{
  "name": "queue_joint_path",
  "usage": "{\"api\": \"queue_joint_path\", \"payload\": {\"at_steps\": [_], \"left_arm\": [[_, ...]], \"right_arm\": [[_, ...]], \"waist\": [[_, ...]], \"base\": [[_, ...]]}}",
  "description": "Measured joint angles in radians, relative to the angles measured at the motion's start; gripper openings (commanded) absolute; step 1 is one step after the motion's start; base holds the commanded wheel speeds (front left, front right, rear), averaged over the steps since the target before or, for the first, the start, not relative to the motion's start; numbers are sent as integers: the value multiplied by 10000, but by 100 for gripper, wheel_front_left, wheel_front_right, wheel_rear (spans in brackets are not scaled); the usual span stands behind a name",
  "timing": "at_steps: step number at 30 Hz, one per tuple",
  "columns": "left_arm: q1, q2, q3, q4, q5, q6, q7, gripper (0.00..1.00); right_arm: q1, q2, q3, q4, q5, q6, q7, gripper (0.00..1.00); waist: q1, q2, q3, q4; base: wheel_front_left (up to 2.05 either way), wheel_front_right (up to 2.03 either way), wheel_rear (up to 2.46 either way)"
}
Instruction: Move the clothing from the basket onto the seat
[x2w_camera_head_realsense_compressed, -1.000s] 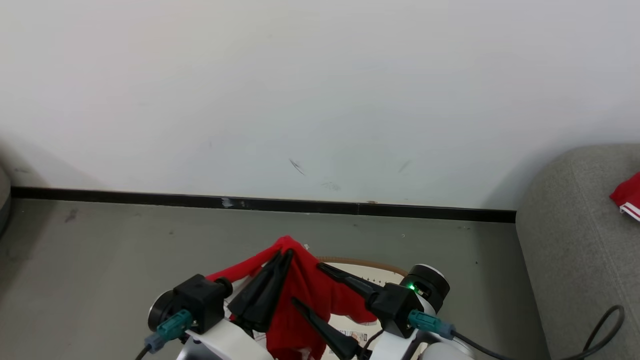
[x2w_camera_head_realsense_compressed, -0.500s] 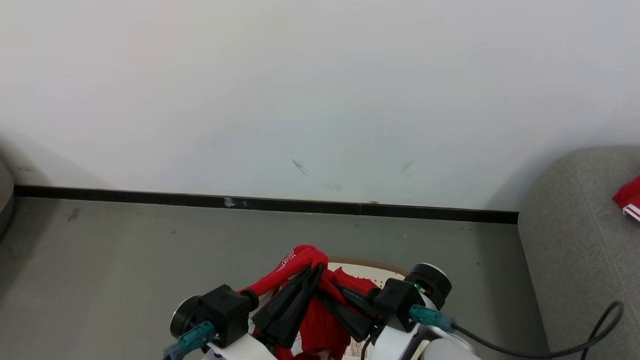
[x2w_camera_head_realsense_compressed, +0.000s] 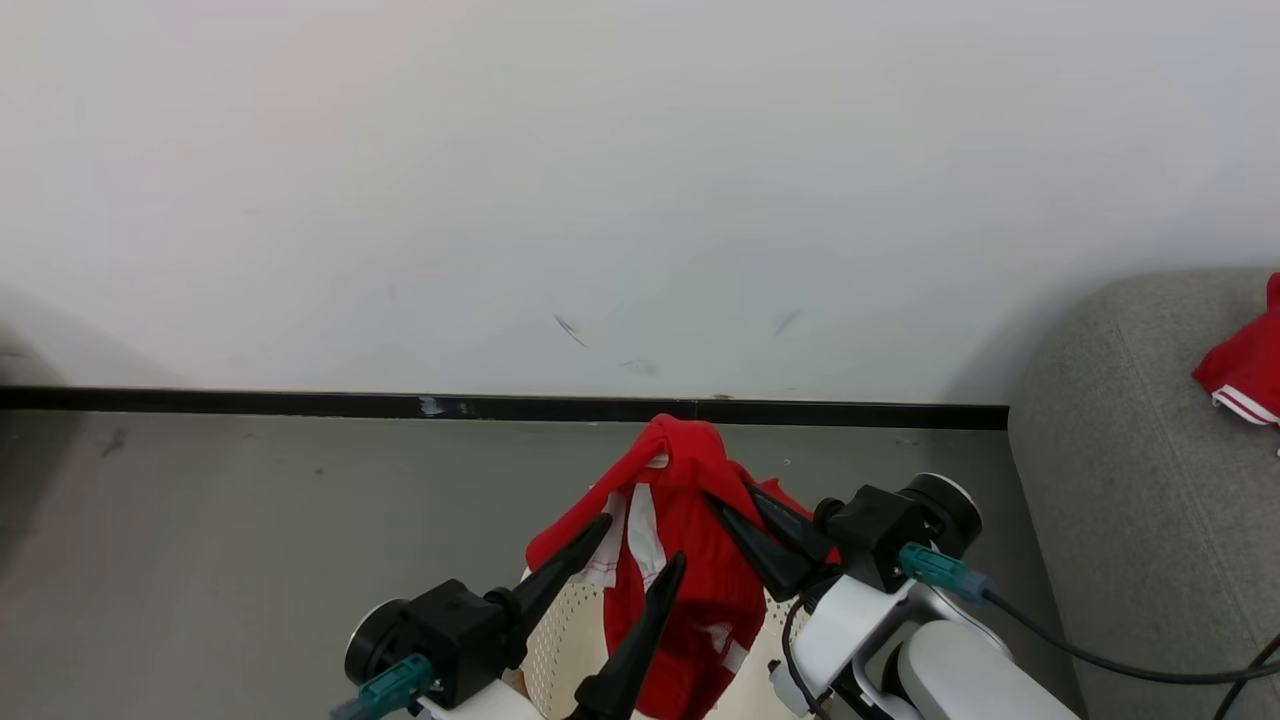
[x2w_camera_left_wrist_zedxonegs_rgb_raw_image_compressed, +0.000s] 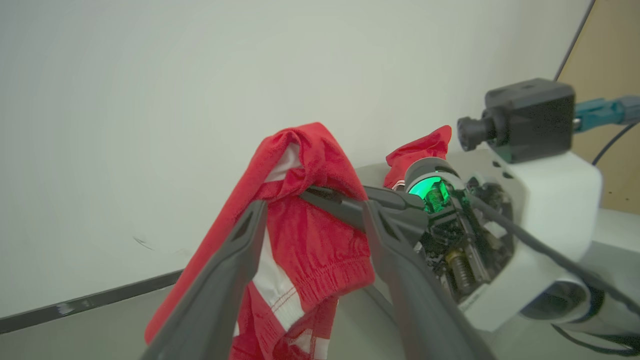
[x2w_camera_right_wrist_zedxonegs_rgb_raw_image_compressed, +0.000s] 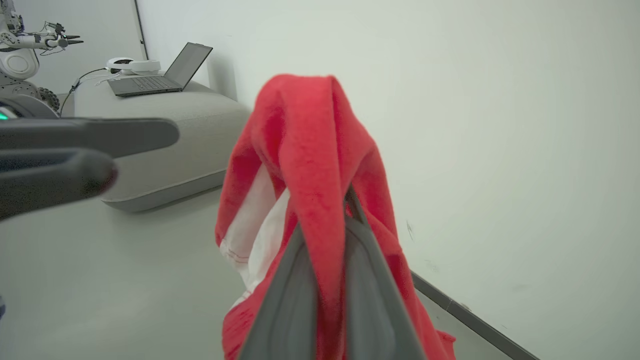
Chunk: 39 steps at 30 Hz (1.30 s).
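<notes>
A red garment with white stripes, part of the clothing, hangs from my right gripper, which is shut on its upper fold. My left gripper stands open just left of it, its fingers either side of the hanging cloth without pinching it. In the left wrist view my left gripper frames the clothing and the shut right gripper. Cloth drapes over my right gripper. The cream perforated basket sits below. The grey seat stands at the right.
Another red garment lies on the seat. A white wall with a black skirting strip runs behind over grey floor. In the right wrist view a second grey upholstered piece carries a laptop, with another robot beyond.
My right gripper shut on the garment and lifted it up and to the right. My left gripper let go and opened. The head camera shifted a little.
</notes>
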Motion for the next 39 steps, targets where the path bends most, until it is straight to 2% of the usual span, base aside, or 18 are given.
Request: {"api": "queue_joint_path", "payload": {"at_steps": [9,24,32,39], "left_arm": [[12,8,-144,63,0,-267,-364,100],[176,35,-282,387,8,-441,-980,100],[175,86,-278,499,182,-514,-1279,100],[175,102,-268,514,244,-525,-1503,100]], "right_arm": [[470,6,-949,-330,-391,0,0,0],[1297,-42,-2543,-1281,-1321,0,0,0],[1554,-140,-3336,-1638,-1471,0,0,0],[1440,-105,-4520,-1975,-1197,0,0,0]], "waist": [[0,0,85,-435],[0,0,364,-1495],[0,0,668,-2138],[0,0,1026,-2588]], "base": [[0,0,0],[0,0,0],[0,0,0],[0,0,0]]}}
